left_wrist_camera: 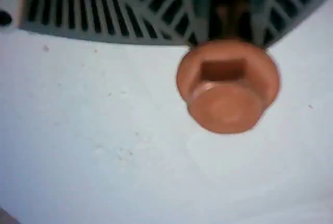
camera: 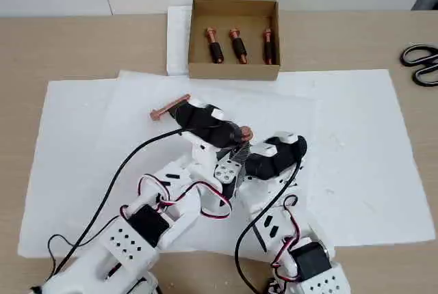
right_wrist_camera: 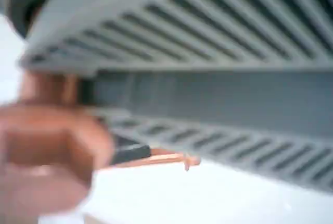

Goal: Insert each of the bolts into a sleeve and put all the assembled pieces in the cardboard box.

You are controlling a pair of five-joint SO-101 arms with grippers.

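My left jaws look closed on a bolt [left_wrist_camera: 226, 86]; my right jaws I cannot tell. A second bolt [camera: 168, 109] lies far-left, axis left-right, nearer my left arm.

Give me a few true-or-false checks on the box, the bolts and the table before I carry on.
1. The cardboard box holds three assembled pieces. True.
2. The box stands at the near edge of the white paper. False: it stands at the far edge.
3. A pair of scissors lies at the right edge of the table. True.
4. Every bolt is already boxed. False: a copper bolt sticks out over the paper, outside the box.
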